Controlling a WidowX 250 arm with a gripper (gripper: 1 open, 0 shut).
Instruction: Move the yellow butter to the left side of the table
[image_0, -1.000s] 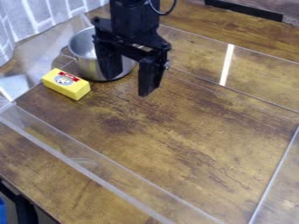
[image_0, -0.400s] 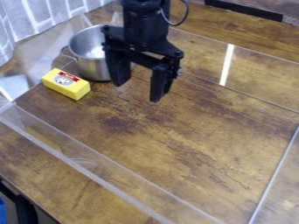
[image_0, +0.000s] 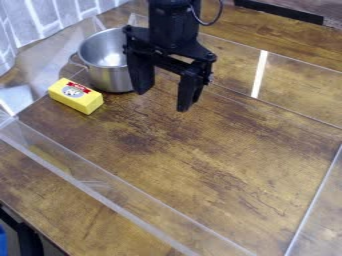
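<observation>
The yellow butter (image_0: 76, 96) is a small yellow block with a red-and-white label, lying on the dark wood table (image_0: 227, 160) at the left, in front of the steel pot. My black gripper (image_0: 163, 93) hangs pointing down over the table, to the right of the butter and well apart from it. Its two fingers stand wide apart and open, with nothing between them.
A steel pot (image_0: 104, 58) stands just behind the butter, partly hidden by the gripper's left finger. Clear plastic edging (image_0: 80, 175) runs along the table's front and left sides. A brick-patterned cloth hangs at the back left.
The gripper has shifted a little to the right across the frames and rolled slightly. It stays open. The butter and pot have not moved.
</observation>
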